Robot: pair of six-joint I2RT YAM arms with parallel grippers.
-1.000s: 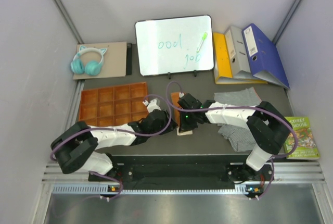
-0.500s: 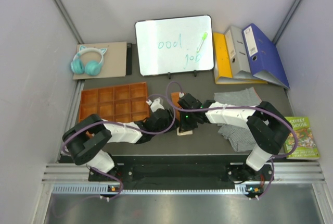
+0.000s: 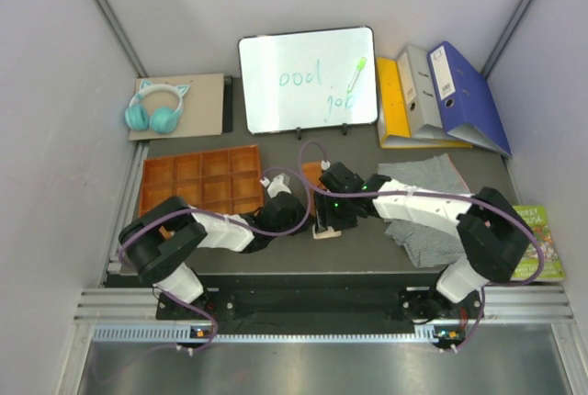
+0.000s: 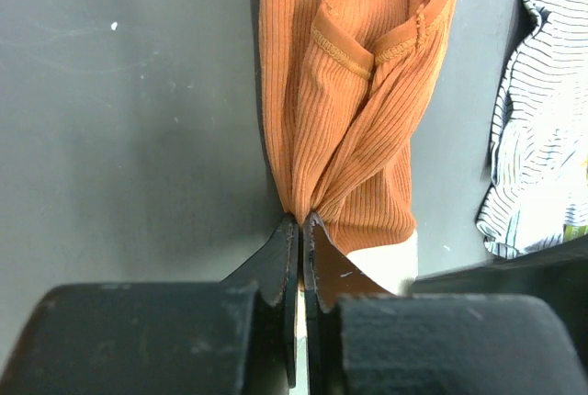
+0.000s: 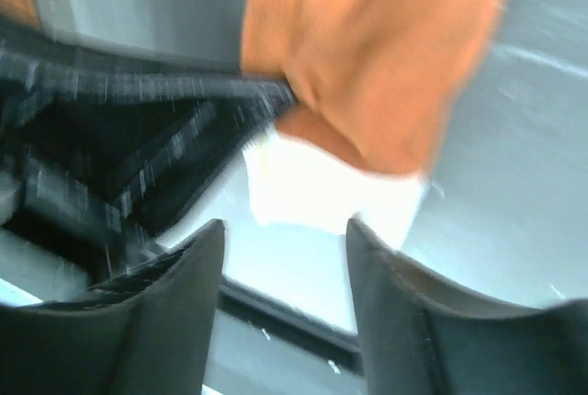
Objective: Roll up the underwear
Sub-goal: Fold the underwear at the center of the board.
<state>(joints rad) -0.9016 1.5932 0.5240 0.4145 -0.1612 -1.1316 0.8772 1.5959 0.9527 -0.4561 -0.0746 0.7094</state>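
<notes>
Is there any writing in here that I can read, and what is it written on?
"ood job": handwritten in green on the whiteboard.
Spine labels on the binders: too small to read.
Cover title on the green book: too small and partly hidden.

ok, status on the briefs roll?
Left gripper shut on orange briefs, fabric bunched at the pinch. Right gripper open, holding nothing. Striped boxers lie apart; nothing blocking.
</notes>
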